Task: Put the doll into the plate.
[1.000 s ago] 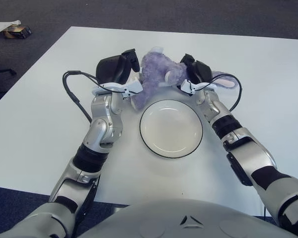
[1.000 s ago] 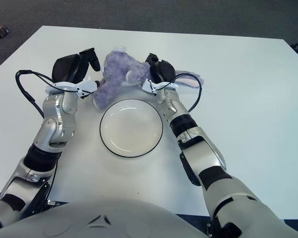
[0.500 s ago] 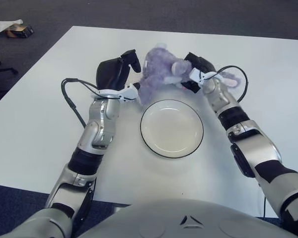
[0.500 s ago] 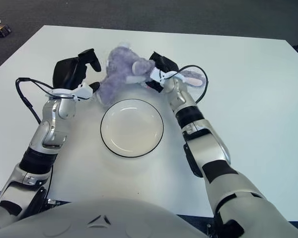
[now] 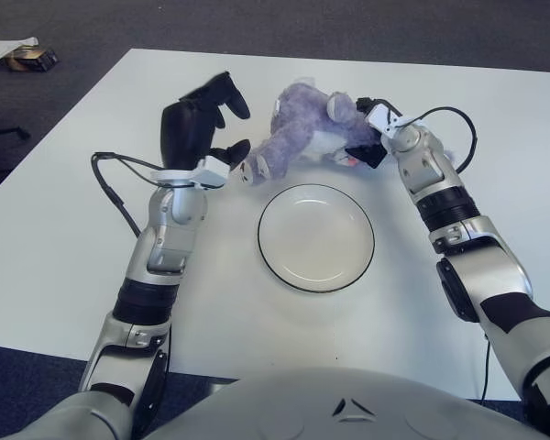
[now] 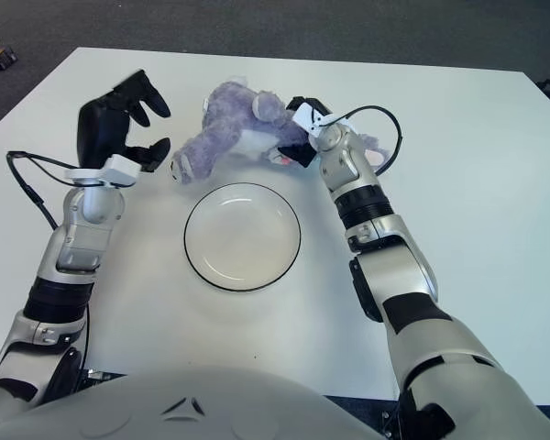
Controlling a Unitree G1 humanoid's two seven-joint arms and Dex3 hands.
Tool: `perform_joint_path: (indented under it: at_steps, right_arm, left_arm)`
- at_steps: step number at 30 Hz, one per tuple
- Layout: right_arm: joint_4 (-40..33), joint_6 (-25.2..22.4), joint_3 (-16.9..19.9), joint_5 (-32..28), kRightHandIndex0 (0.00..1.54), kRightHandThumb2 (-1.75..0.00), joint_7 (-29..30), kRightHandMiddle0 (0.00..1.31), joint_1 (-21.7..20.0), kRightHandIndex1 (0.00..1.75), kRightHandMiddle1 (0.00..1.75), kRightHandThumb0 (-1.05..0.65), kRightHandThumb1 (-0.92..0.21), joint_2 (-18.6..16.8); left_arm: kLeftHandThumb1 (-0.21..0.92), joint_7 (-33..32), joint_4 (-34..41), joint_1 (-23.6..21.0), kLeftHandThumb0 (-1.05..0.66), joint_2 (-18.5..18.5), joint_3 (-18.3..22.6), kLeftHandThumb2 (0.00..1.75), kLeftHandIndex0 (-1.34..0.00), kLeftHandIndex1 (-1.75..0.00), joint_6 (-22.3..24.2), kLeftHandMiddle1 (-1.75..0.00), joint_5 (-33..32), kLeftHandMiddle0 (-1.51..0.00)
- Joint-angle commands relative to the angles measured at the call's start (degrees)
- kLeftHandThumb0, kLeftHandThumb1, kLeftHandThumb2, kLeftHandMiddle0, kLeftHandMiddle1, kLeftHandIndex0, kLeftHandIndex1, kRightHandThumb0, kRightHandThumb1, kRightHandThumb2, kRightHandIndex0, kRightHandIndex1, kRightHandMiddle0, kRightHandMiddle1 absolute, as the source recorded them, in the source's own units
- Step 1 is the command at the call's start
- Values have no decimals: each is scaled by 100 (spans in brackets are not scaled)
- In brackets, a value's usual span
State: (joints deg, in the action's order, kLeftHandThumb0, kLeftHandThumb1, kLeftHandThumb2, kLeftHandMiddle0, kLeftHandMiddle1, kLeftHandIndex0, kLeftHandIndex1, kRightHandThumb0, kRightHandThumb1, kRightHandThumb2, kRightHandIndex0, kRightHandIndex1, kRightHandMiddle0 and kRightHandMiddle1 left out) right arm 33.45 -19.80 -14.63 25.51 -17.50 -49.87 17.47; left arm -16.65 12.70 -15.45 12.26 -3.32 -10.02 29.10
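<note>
While right robot hand [image 5: 371, 137] grips it, fluffy purple doll [image 5: 298, 128] hangs beyond plate [image 5: 316, 237]; left robot hand [image 5: 200, 124] nearly closed, empty.

No text, label, brand name, number or sign can be read in either view. At the bottom edge, the robot's grey chest cover [image 5: 348, 403] carries only a small dark triangular mark, without any letters. The small object on the floor [image 5: 27, 57] at the upper left shows no readable print.
</note>
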Motion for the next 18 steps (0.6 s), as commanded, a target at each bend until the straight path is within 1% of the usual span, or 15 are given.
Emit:
perform_joint_path:
  at_steps: [1,4,10,13,15,18]
  right_arm:
    - [59,49,-75,74,97,-175,-209,71,-426,161,175,0,11,251]
    - [33,-1,-340,267,97,-175,-553,71,-546,161,175,0,11,410]
    - [-142,-44,-542,405,96,-175,-1009,70,-663,162,175,0,10,615]
    - [-133,-41,-642,456,95,-175,-1251,70,-776,163,175,0,10,712]
    - [1,-15,-713,461,95,-175,-1498,70,-942,163,175,0,10,776]
    - [501,165,-785,404,95,-175,-1877,70,-1313,164,175,0,10,827]
  left_arm:
    - [10,-189,-14,24,-1,-184,145,155,-58,-166,-327,-175,-304,-78]
    - [12,-331,-278,-19,-1,-337,208,152,-56,-165,-670,-175,-543,-78]
    - [17,-305,-646,-179,-1,-346,284,147,-50,-168,-855,-175,-614,-74]
    - [20,-248,-664,-188,-1,-324,289,146,-47,-170,-771,-175,-537,-72]
    - [21,-131,-631,-180,-1,-281,277,145,-45,-172,-606,-175,-481,-71]
    - [25,34,-593,-148,-1,-214,257,141,-40,-174,-386,-174,-402,-69]
